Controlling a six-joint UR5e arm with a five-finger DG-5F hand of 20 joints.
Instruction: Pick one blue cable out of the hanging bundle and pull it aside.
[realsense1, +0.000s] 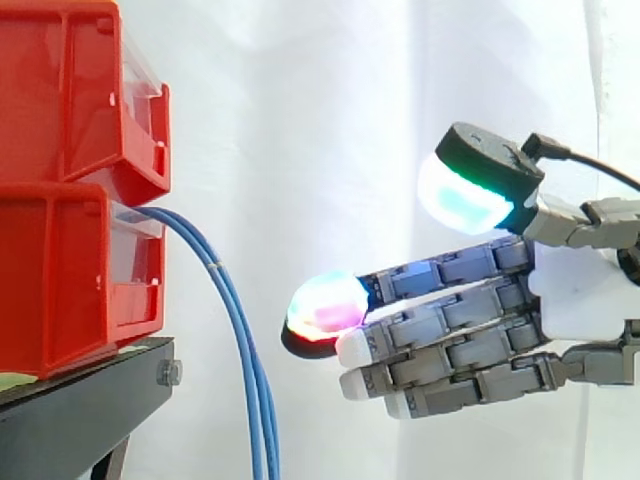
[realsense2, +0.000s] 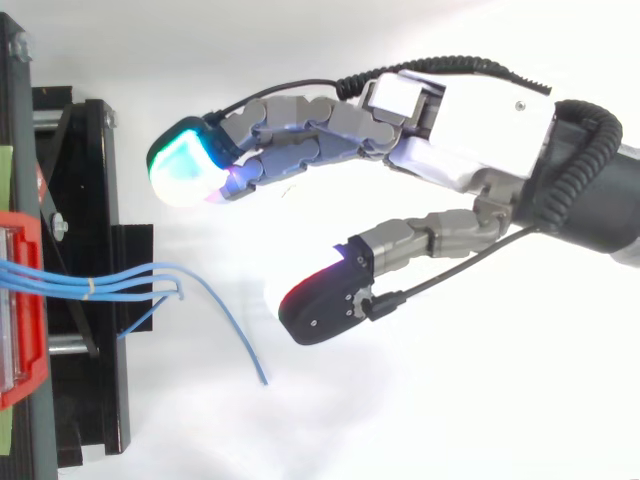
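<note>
Hand (realsense1: 575, 290) spread wide and empty, blue cables (realsense1: 240, 330) hanging just ahead of it.

There it was, fingers stretched out nearly straight and stacked close together, thumb (realsense1: 470, 190) held well apart from them, and nothing between them. The fingertips (realsense1: 325, 305) pointed at the cables but did not touch; a clear gap showed in the side view. The cables came out of the lower red bin (realsense1: 60, 280) beyond the fingertips, arched over and dropped down past the edge of the black stand (realsense1: 80, 410). From above, the bundle (realsense2: 120, 285) lay ahead of the opening between fingers and thumb, tied together near the bin. One loose strand (realsense2: 235, 335) swung out from the rest toward the thumb's side, near it but apart. The white curtain (realsense1: 330, 120) hung behind the hand.
</note>
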